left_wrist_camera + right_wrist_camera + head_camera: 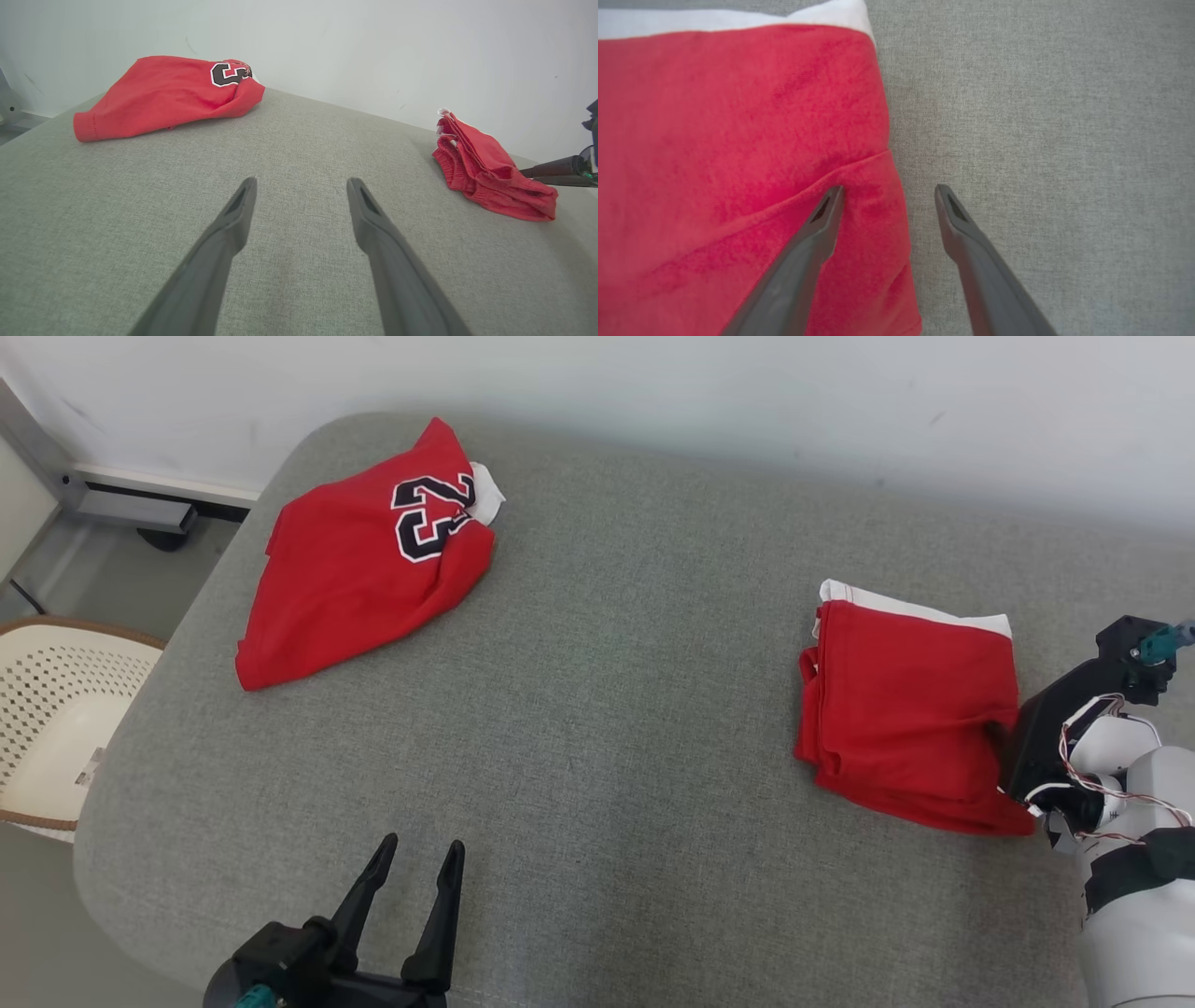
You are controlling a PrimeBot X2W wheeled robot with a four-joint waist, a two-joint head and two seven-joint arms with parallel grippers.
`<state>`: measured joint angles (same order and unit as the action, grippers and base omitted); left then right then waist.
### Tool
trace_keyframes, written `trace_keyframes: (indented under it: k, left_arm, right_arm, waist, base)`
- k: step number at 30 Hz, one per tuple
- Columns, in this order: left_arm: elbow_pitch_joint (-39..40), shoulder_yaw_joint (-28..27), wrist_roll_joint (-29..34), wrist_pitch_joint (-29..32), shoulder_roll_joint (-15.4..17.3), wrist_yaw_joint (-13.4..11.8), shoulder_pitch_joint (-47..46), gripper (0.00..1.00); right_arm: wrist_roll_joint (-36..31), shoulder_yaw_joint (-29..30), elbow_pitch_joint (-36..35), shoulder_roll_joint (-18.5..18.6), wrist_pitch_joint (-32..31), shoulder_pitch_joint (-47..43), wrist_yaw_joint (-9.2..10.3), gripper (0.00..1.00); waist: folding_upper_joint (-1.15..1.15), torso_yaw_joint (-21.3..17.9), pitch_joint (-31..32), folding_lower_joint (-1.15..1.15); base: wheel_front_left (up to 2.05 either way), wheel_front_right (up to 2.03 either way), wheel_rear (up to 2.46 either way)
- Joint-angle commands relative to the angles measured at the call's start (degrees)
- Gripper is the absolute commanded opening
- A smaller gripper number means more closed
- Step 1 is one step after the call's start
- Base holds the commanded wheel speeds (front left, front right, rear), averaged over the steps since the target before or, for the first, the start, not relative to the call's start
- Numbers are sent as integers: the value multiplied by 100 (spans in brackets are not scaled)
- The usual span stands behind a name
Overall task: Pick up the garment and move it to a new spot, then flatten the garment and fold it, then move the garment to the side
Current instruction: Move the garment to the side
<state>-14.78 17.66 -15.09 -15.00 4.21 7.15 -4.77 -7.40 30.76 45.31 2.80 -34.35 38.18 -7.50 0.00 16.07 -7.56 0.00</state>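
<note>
- The folded red garment (a white band shows along its far edge) lies flat on the grey fabric-covered counter.
- The right pincer is released and empty. It straddles the garment's right edge, with one finger over the red cloth and the other over bare counter.
- The left pincer is released and empty, well apart from the garment, to its left and nearer the robot.
- A red jersey numbered 23 lies rumpled far to the garment's left.
- A cream perforated basket stands farther left still, off the counter.
</note>
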Motion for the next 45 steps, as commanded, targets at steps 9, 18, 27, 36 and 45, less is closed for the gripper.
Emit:
trace_keyframes:
  k: [9,18,27,36,45]
  left_arm:
    - [114,-33,75,-27,29,36,-120,100]
    - [96,-67,124,-27,8,39,-145,100]
    - [122,-137,142,-27,2,29,-144,100]
    - [170,-205,192,-27,42,22,-169,100]
    - [167,-197,200,-27,109,29,-244,100]
  right_arm:
    - [-195,241,491,18,223,211,2,100]
    - [-344,328,914,21,497,422,7,0]
    - [-388,208,1159,35,719,616,8,0]
    - [-277,-134,1285,30,855,707,7,0]
    - [-243,-353,1167,29,980,749,7,0]
  waist:
    - [0,51,-305,0]
    - [0,19,-346,0]
    - [0,-214,-310,0]
    - [0,-749,-312,0]
    - [0,-1317,-353,0]
  base:
    - [0,0,0]
    - [0,0,0]
    - [0,0,0]
    - [0,0,0]
    - [0,0,0]
